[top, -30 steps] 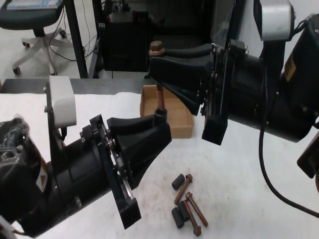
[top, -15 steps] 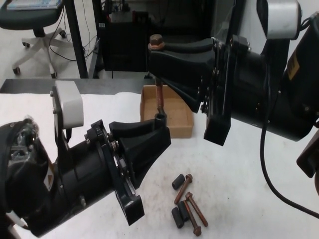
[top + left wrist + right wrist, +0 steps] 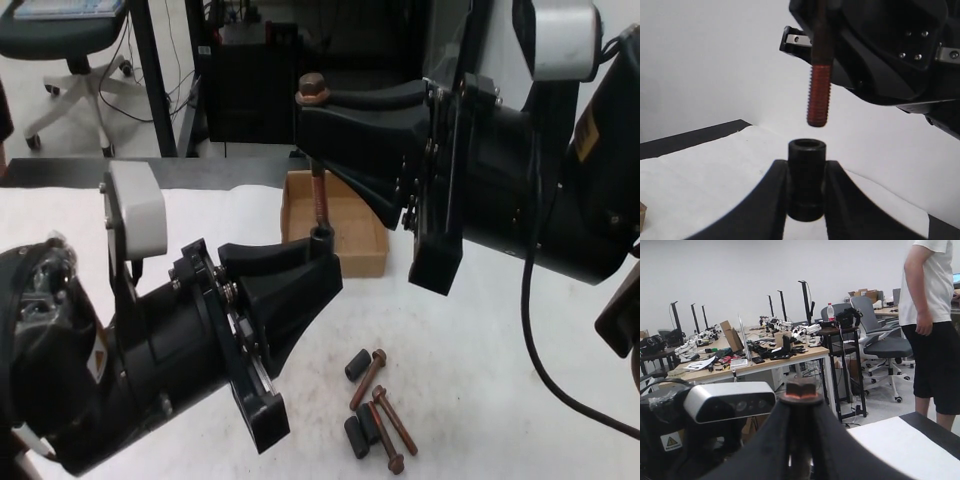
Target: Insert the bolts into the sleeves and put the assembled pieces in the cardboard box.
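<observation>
We see the left gripper (image 3: 322, 243) clamped on a black sleeve (image 3: 807, 182), which it holds upright with the bore open toward the right gripper (image 3: 316, 125) above. That gripper pinches a bolt (image 3: 819, 65), head above its fingers, and the threaded tip hangs just over the sleeve's mouth with a gap between them. The cardboard box (image 3: 365, 262) sits beyond both grippers. Loose bolts and sleeves (image 3: 378, 410) lie on the bench (image 3: 500, 380) below them.

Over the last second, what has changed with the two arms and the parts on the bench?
The left pincer, shut on its sleeve, dipped slightly in the high view while the right pincer lifted its bolt a touch; then both held still. The bolt tip hangs just above the sleeve. Both grips, the loose bolts, loose sleeves and cardboard box stayed put.
</observation>
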